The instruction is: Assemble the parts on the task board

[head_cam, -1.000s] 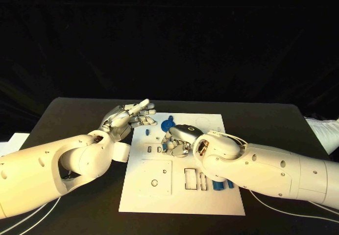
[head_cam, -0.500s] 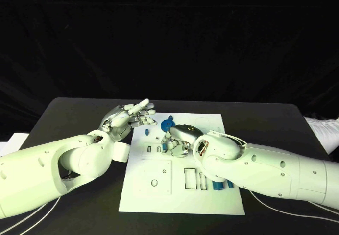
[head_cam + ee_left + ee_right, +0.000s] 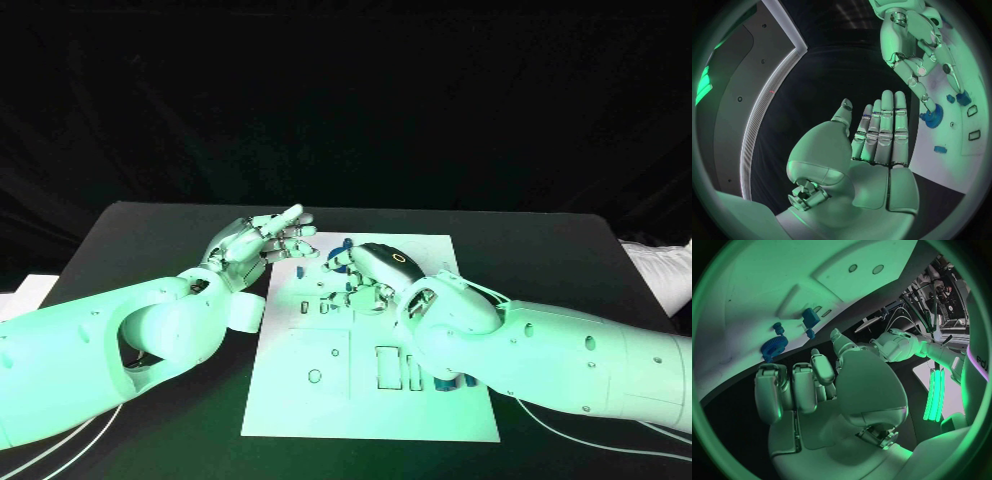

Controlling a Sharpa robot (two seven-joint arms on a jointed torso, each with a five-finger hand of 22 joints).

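Note:
The white task board (image 3: 332, 390) lies in the middle of the black table. A blue gear (image 3: 931, 118) stands near its far edge, also seen in the right wrist view as the gear (image 3: 772, 346). My right hand (image 3: 371, 274) hovers over the far part of the board just beside the gear, fingers (image 3: 795, 387) bent down, thumb apart, nothing in them. One right fingertip (image 3: 929, 106) reaches down right at the gear. My left hand (image 3: 271, 238) is held flat and open above the board's far left corner, fingers (image 3: 882, 130) straight and together, holding nothing.
Small blue pieces (image 3: 811, 316) stand beside the gear, and one more small piece (image 3: 940, 149) lies apart. More blue parts (image 3: 456, 378) lie by the board's right edge, under my right forearm. Rectangular slots (image 3: 387, 365) and a round hole (image 3: 315, 376) mark the near half.
My right hand has shifted a little toward the board's far edge, closer to the blue gear. The left hand has stayed in place.

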